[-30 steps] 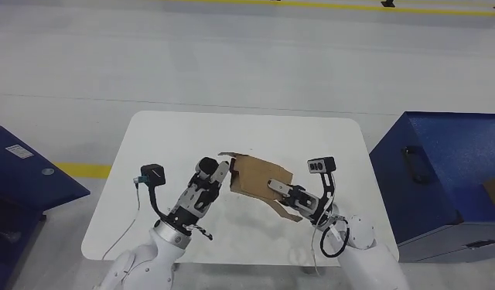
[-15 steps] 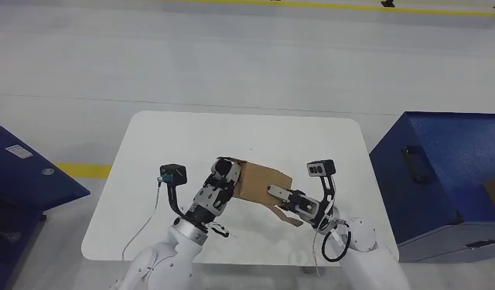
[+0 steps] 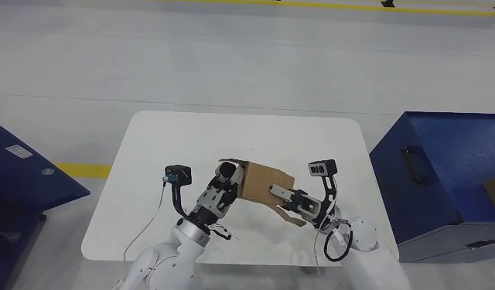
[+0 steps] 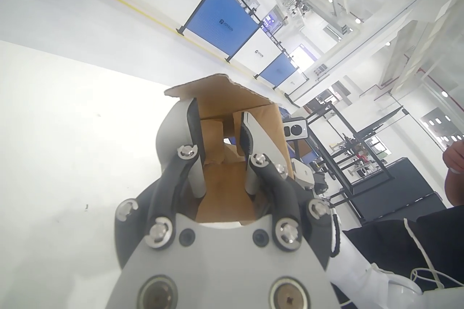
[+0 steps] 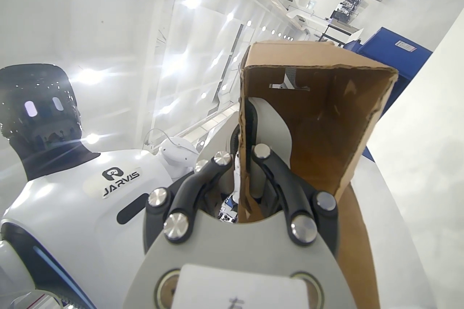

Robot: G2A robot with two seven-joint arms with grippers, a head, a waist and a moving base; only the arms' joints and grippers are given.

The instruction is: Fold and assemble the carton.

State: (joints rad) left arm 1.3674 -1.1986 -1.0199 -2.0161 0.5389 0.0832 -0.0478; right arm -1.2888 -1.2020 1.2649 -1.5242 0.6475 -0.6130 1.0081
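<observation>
Having moved in slightly from the side, the left gripper (image 3: 227, 175) is now sitting at the open end of the brown corrugated cardboard carton (image 3: 263, 180), where earlier it was hanging apart from it. The carton itself is tilting slightly more upright than before. It is in the air above the front-middle of the white rounded-corner table (image 3: 155, 147), held between the two arms and partly opened into a tube.

The right gripper (image 3: 277, 189) is pinching one side wall of the carton. In its wrist view the cardboard edge is running straight between the narrowed fingers (image 5: 270, 133). The left gripper's fingers (image 4: 250, 143) are standing partly apart, with the carton's bottom panel and inner flaps showing between them. They are not visibly clamping anything, and whether either pad is touching a wall is hard to tell.

The work seems to be at the squaring-up stage: one arm is anchoring the body while the other is addressing the end flaps. Next, the left gripper probably needs to press or fold a short end flap inward, pushing gently along the crease. Meanwhile the right hold should be staying firm, so the tube is neither collapsing nor dropping to the table.
</observation>
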